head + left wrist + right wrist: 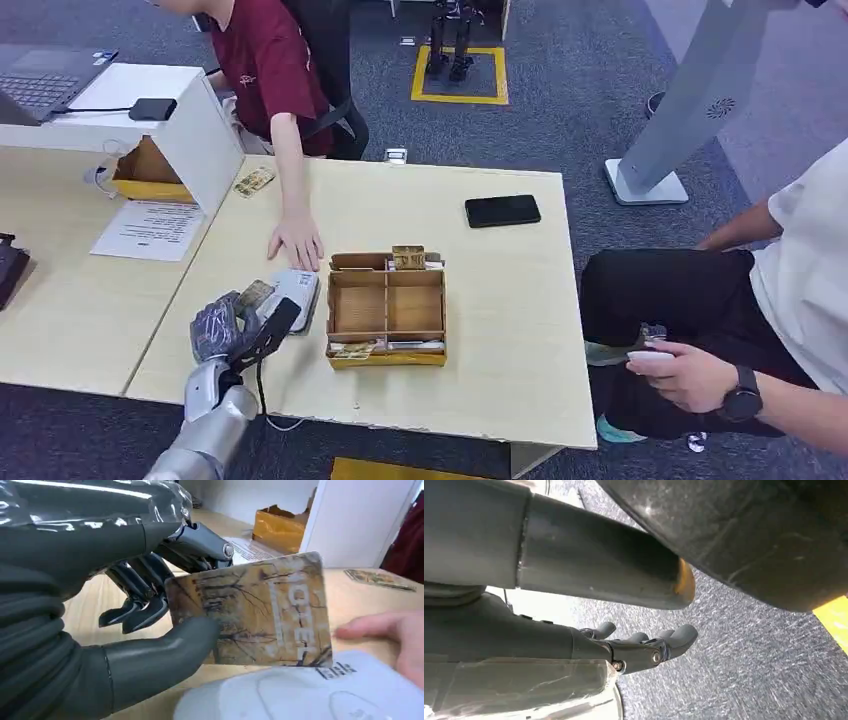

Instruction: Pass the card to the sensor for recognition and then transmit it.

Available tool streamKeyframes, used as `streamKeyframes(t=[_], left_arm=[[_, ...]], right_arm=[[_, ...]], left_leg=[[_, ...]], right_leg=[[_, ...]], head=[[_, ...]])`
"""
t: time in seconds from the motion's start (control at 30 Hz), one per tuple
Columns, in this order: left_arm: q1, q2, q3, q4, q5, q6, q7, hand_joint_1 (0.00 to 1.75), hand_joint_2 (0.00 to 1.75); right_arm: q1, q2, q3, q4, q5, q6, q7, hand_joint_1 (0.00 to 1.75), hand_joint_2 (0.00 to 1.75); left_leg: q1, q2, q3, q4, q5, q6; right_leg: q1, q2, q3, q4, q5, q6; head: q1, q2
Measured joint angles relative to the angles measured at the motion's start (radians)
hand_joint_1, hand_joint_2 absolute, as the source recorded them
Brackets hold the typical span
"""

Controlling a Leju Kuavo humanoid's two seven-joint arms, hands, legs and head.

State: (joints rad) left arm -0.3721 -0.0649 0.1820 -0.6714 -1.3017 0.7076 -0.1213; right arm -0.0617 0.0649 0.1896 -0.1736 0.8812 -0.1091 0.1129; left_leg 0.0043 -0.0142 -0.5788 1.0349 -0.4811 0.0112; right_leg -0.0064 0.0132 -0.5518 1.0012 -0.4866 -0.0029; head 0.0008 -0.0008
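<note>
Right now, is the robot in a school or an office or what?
Probably an office or a lab test area. There are pale wooden desks pushed together, a laptop on a white stand, grey carpet, and people sitting close by while the left robot hand holds a card over a white sensor.

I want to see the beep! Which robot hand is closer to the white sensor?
The left hand. It holds the card right over the sensor on the table. The right hand hangs down by the floor, away from the sensor.
</note>
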Motion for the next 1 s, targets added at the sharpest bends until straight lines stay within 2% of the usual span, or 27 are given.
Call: streamKeyframes(t=[0.17, 0.6, 0.67, 0.77, 0.83, 0.87, 1.0], left_arm=[[0.005, -0.005, 0.013, 0.002, -0.04, 0.0, 0.006, 1.75, 1.75], [0.005, -0.014, 0.048, 0.008, -0.04, 0.0, -0.019, 1.75, 1.75], [0.005, -0.018, 0.055, 0.008, -0.012, 0.0, -0.046, 1.75, 1.75], [0.005, -0.027, 0.078, 0.013, 0.109, -0.008, -0.15, 1.75, 1.75], [0.002, -0.037, 0.094, 0.015, 0.296, -0.073, -0.266, 1.75, 1.75], [0.002, -0.038, 0.096, 0.015, 0.326, -0.086, -0.281, 1.75, 1.75], [0.002, -0.038, 0.096, 0.015, 0.326, -0.086, -0.281, 1.75, 1.75]], right_arm=[[-0.002, 0.0, -0.001, 0.0, 0.003, 0.0, 0.0, 0.0, 0.0], [-0.002, 0.003, -0.015, 0.0, 0.01, 0.0, 0.003, 0.0, 0.0], [-0.002, 0.003, -0.016, 0.0, 0.014, 0.0, 0.003, 0.0, 0.0], [-0.002, 0.003, -0.02, 0.0, 0.019, 0.0, 0.003, 0.0, 0.0], [-0.002, 0.003, -0.024, 0.0, 0.022, 0.0, 0.003, 0.0, 0.0], [-0.002, 0.003, -0.025, 0.0, 0.023, 0.0, 0.003, 0.0, 0.0], [-0.002, 0.003, -0.025, 0.0, 0.023, 0.0, 0.003, 0.0, 0.0]], left_leg=[[0.0, 0.0, 0.0, 0.0, 0.0, 0.0], [0.0, 0.0, 0.0, 0.0, 0.0, 0.0], [0.0, 0.0, 0.0, 0.0, 0.0, 0.0], [0.0, 0.0, 0.0, 0.0, 0.0, 0.0], [0.0, 0.0, 0.0, 0.0, 0.0, 0.0], [0.0, 0.0, 0.0, 0.0, 0.0, 0.0], [0.0, 0.0, 0.0, 0.0, 0.0, 0.0]], right_leg=[[0.0, 0.0, 0.0, 0.0, 0.0, 0.0], [0.0, 0.0, 0.0, 0.0, 0.0, 0.0], [0.0, 0.0, 0.0, 0.0, 0.0, 0.0], [0.0, 0.0, 0.0, 0.0, 0.0, 0.0], [0.0, 0.0, 0.0, 0.0, 0.0, 0.0], [0.0, 0.0, 0.0, 0.0, 0.0, 0.0], [0.0, 0.0, 0.0, 0.0, 0.0, 0.0]], head=[[0.0, 0.0], [0.0, 0.0], [0.0, 0.0], [0.0, 0.0], [0.0, 0.0], [0.0, 0.0], [0.0, 0.0]])
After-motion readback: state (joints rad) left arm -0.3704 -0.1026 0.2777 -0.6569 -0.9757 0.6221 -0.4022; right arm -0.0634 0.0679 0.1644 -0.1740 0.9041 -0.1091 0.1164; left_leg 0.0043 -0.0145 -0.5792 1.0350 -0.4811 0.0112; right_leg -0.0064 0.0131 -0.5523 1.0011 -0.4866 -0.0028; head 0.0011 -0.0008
